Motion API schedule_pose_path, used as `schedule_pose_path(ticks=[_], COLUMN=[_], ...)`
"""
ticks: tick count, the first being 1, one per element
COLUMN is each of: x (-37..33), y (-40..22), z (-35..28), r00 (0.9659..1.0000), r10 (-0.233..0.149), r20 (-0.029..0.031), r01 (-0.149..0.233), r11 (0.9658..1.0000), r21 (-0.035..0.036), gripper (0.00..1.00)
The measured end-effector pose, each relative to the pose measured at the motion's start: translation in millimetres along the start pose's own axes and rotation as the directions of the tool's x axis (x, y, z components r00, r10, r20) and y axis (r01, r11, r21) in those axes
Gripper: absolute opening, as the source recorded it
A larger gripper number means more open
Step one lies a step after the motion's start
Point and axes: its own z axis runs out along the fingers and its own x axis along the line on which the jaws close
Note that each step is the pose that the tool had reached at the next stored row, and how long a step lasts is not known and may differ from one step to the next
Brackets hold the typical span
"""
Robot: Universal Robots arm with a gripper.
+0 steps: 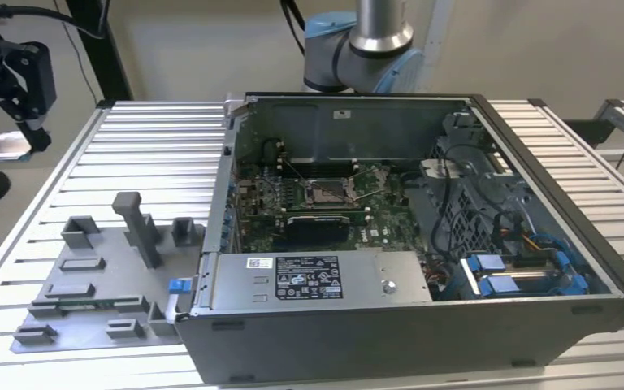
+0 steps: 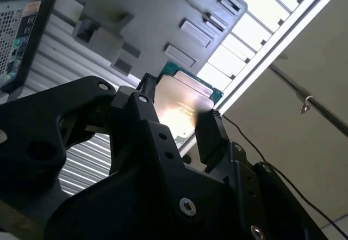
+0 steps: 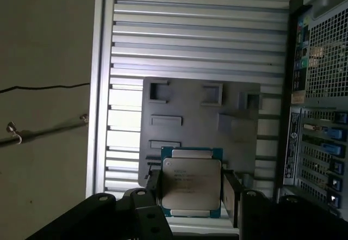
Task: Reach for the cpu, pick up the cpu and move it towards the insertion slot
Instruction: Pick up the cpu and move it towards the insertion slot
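Entry one: slatted table (image 1: 149, 146), carrying the open computer case (image 1: 421, 325), which sits well apart from my pincer (image 1: 9, 136) toward the exterior view's right. Entry two: grey tray (image 1: 84, 317), nearer the pincer than the case; then the insertion slot (image 1: 327, 192) on the case's green board, far from the pincer. Entry three: the cpu (image 3: 191, 190), which I hold clamped by two opposite edges between the fingers (image 3: 231, 195), closed only to the chip's width in both wrist views.
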Motion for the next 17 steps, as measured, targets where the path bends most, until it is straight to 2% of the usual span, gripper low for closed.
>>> schedule_pose_path(ticks=[7, 17], x=[-9.4, -28.1], y=[-0.4, -1.2], z=[0.1, -0.1], r00=[1.0, 1.0], r10=[0.0, 0.0], r20=[0.0, -0.0002], r01=[0.0, 0.0], r11=[1.0, 1.0], r21=[-0.0001, 0.0], gripper=[0.0, 0.0])
